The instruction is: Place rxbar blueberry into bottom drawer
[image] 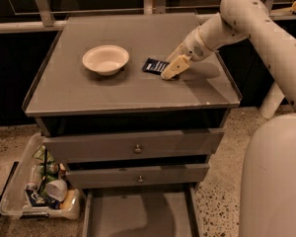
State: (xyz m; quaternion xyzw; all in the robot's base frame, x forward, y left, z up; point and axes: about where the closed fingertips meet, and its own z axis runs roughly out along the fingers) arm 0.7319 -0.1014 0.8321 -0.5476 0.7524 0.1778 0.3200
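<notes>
The rxbar blueberry (153, 65), a small dark navy bar, lies flat on the grey cabinet top (123, 90), to the right of the white bowl (106, 59). My gripper (171, 69) reaches in from the upper right, low over the top, and its cream tip is at the bar's right end, covering that end. The bottom drawer (138, 215) is pulled out at the foot of the cabinet, and its flat grey floor is bare.
Two knobbed drawer fronts (137, 148) sit above the open drawer. A clear plastic bin of clutter (42, 184) stands on the floor at the left. My white arm (259, 21) and body (276, 177) fill the right side.
</notes>
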